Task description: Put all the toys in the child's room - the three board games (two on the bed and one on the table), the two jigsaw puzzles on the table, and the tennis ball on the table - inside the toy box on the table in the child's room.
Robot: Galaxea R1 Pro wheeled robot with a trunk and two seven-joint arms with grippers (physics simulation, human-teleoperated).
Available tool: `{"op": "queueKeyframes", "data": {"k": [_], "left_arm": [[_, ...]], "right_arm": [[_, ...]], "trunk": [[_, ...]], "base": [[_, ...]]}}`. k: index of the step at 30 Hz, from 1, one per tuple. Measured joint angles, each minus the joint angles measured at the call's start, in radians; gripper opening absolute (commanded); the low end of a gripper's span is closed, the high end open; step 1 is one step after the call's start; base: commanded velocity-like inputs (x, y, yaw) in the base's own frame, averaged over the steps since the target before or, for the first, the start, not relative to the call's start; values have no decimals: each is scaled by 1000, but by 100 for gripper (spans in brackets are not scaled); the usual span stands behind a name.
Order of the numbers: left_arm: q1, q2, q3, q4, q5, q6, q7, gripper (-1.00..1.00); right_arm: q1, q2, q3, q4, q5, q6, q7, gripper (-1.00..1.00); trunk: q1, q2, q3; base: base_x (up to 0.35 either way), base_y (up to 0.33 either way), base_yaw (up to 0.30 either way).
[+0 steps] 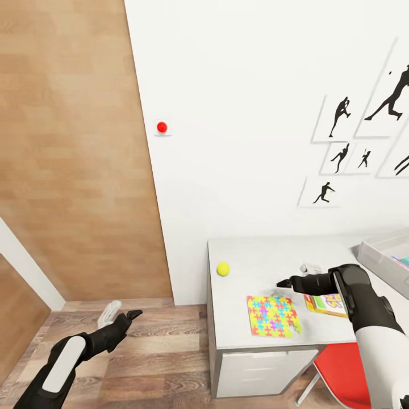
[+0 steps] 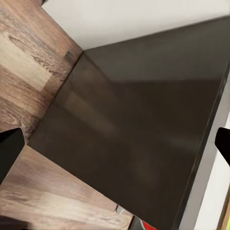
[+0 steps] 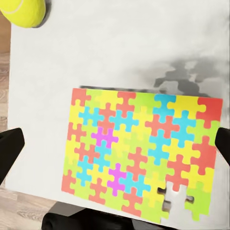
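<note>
Right gripper (image 1: 282,282), centre-right, hangs spread wide and empty over the jigsaw puzzle (image 3: 143,155): judged light, thin, flat; pinch an overhanging edge.

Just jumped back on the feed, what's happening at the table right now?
The robot is at the white table in the child's room. Its right end effector hovers open and empty above the tabletop, over the multicoloured flat jigsaw puzzle, which lies near the front edge with one piece missing. The yellow-green tennis ball rests beyond it. The grey open toy box stands at the table's far right. The left end effector hangs open over the wood floor, holding nothing.
</note>
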Motion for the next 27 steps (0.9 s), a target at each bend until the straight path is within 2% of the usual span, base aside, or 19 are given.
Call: {"op": "queueKeyframes", "data": {"k": [8, 16, 22, 27], "left_arm": [[-4, -28, -3, 21, -13, -21, 6, 100], [-29, -63, -16, 54, -65, -46, 10, 100], [-42, -76, -23, 74, -94, -61, 11, 100], [-45, -79, -24, 86, -100, -77, 10, 100]], "right_arm": [[-4, -2, -4, 19, -2, 0, -30, 100], [-2, -4, -5, 44, 0, 0, -41, 100], [-4, -10, -5, 73, 0, 0, -44, 100], [-4, -13, -5, 82, 0, 0, -45, 100]], "trunk": [[0, 0, 0], [0, 0, 0], [0, 0, 0], [0, 0, 0]], "base": [[3, 9, 0], [1, 3, 0], [0, 0, 0], [0, 0, 0]]}}
